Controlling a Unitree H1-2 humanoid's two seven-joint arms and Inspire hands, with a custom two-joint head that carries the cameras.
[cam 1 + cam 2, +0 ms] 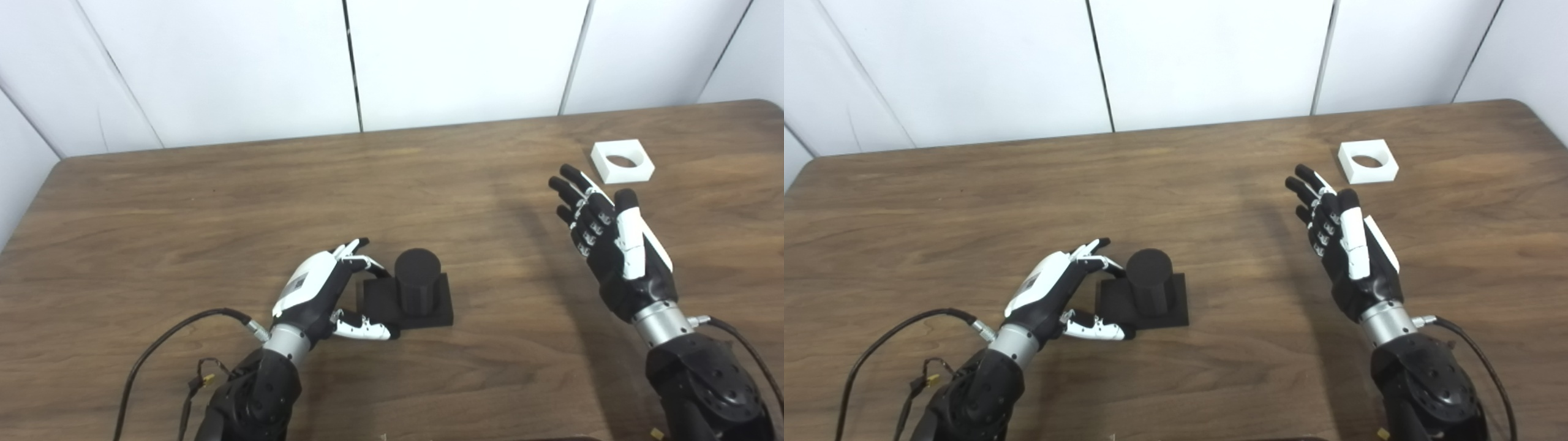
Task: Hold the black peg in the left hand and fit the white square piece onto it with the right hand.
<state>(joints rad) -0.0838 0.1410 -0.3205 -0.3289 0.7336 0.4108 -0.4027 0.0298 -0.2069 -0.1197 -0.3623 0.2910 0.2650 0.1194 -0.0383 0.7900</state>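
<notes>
One peg, left hand fingers cupping its base, grasp unclear; one white square, right hand released.

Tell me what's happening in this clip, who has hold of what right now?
Nothing is held yet. The left hand is open at the left edge of the black peg, which stands upright on its square base on the table; fingers and thumb bracket the base, but whether they touch it is unclear. The right hand is open, palm up, short of the white square piece, which lies flat near the far right corner.
</notes>
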